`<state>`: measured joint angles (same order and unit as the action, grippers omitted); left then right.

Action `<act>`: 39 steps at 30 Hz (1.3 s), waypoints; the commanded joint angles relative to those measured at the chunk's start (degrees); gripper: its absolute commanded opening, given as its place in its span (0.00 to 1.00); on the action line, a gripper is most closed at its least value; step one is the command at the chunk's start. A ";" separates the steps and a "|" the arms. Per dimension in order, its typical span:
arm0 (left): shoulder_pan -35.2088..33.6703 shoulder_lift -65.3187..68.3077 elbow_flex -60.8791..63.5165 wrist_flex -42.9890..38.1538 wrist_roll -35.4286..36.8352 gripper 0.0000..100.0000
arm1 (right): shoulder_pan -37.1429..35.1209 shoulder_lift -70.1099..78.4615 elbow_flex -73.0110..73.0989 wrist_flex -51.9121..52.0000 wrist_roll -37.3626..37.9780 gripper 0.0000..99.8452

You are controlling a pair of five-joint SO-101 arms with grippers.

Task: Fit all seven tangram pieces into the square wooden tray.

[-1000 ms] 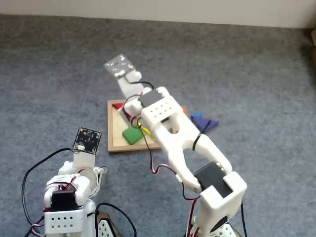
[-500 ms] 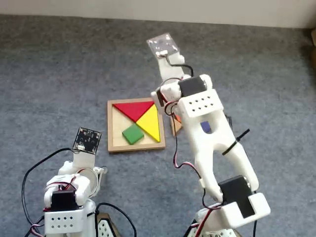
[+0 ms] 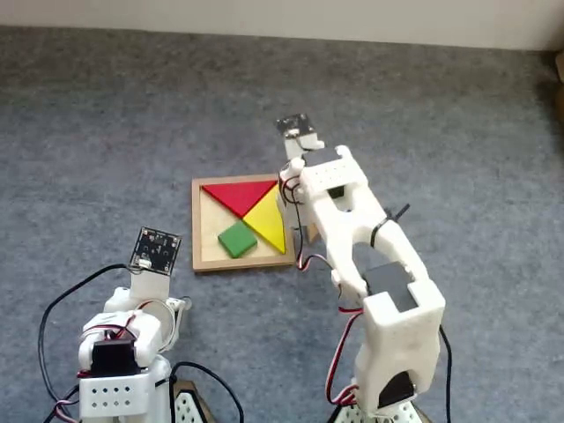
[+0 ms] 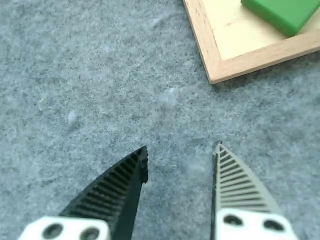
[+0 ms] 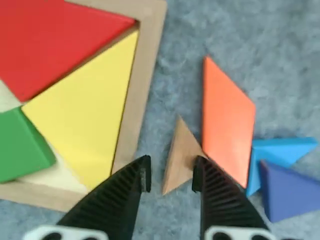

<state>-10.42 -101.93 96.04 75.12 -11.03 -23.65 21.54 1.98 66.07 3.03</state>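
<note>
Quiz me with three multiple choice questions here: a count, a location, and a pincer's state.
1. Pieces inside the tray: A three; B five; C seven.
2. The orange piece lies: A in the tray; B on the carpet beside it; C in a pincer.
3. The left pincer is: A open; B shut on a piece; C shut, empty.
Answers: A, only the red piece, yellow piece and green piece sit inside; B, it rests outside the rim; A, its fingers stand apart.

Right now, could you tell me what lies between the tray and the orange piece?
A tan triangle on the carpet, seen in the right wrist view, close to the right pincer.
</note>
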 commanded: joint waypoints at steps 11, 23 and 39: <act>-0.31 -2.42 1.10 0.35 0.35 0.21 | 3.74 0.75 -4.09 -0.57 -0.26 0.15; -0.31 -2.42 1.10 0.35 0.35 0.21 | 3.47 1.71 -3.91 -0.22 -0.18 0.11; -0.31 -2.42 1.10 0.35 0.35 0.21 | 2.51 -6.46 -7.16 6.02 5.80 0.01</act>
<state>-10.42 -101.93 96.04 75.12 -11.03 -20.48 21.98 -3.21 71.60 7.96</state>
